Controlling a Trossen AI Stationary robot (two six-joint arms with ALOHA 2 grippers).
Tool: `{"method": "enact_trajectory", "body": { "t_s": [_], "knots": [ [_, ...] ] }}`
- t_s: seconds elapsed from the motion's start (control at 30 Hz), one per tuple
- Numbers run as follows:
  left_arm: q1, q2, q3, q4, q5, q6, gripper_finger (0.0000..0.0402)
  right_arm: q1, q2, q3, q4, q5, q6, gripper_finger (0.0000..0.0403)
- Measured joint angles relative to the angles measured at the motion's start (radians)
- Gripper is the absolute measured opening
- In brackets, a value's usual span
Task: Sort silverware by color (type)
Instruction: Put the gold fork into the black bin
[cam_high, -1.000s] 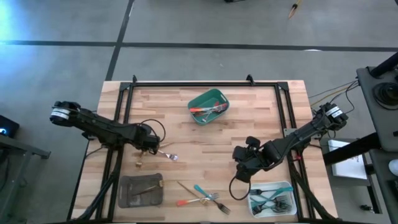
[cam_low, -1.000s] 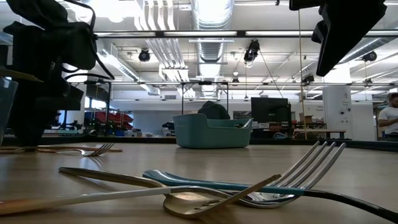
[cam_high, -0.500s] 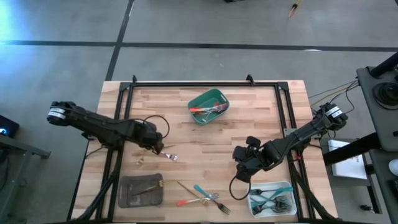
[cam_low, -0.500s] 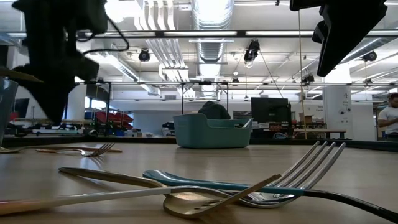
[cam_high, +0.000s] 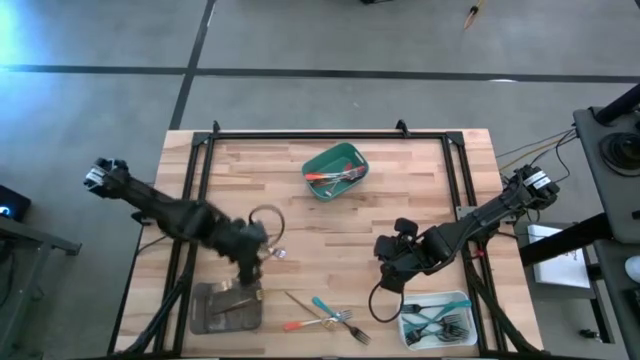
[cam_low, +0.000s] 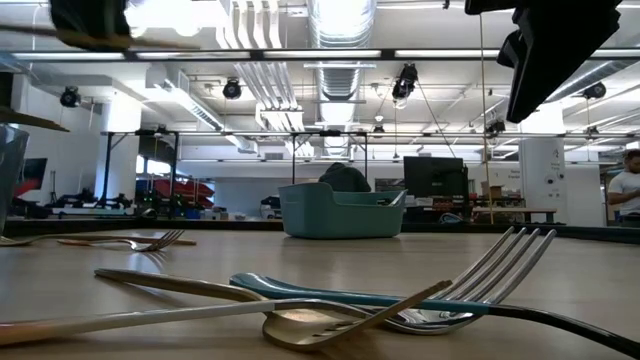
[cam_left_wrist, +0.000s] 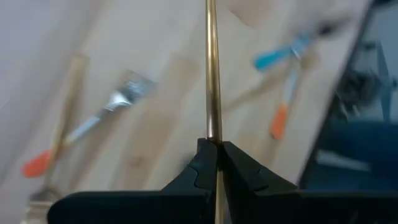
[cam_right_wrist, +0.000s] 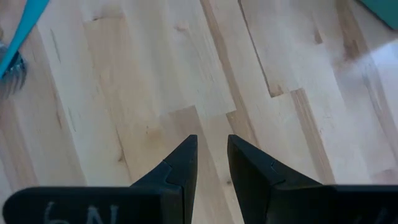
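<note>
My left gripper is over the table's near left part, just beyond the grey tray, and is shut on a gold utensil. The low view shows it high up. My right gripper hovers near the white tray; its fingers stand a narrow gap apart, with nothing between them. Loose silverware lies crossed on the table near the front edge: a gold piece, a teal-handled one and a red-orange-handled one. One fork lies beside my left gripper. My left gripper pinches the gold utensil's slim shaft between its two fingers. The shaft runs straight on past the fingertips, along the fingers. The utensil is lifted clear of the table.
A green tray with red-orange-handled pieces stands at the far middle. The white tray holds teal-handled pieces, the grey tray gold ones. Black frame rails run along the table's left, right and far sides. Bare wood lies in the middle.
My left gripper has gone up and toward the table's near edge with the gold utensil, ending close to the grey tray. In the low view it has risen to the picture's top. My right arm has kept still.
</note>
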Motion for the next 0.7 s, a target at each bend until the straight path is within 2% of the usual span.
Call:
{"method": "enact_trajectory", "body": {
  "t_s": [0.17, 0.37, 0.5, 0.7],
  "knots": [
    [-0.185, 0.056, 0.019, 0.006, -0.011, -0.015, 0.0, 0.0, 0.0, -0.01, 0.0, 0.003, -0.005, 0.0082],
    [-0.344, 0.149, 0.017, 0.027, -0.141, -0.026, 0.0, -0.003, 0.0, -0.011, 0.001, 0.003, -0.062, 0.0082],
    [-0.379, 0.22, 0.017, 0.043, -0.191, -0.054, 0.0, -0.011, 0.0, -0.012, 0.004, 0.003, -0.067, 0.0082],
    [-0.38, 0.3, 0.025, 0.041, -0.169, -0.191, 0.0013, -0.013, 0.0, -0.012, 0.009, 0.002, -0.067, 0.0082]
  ]
}}
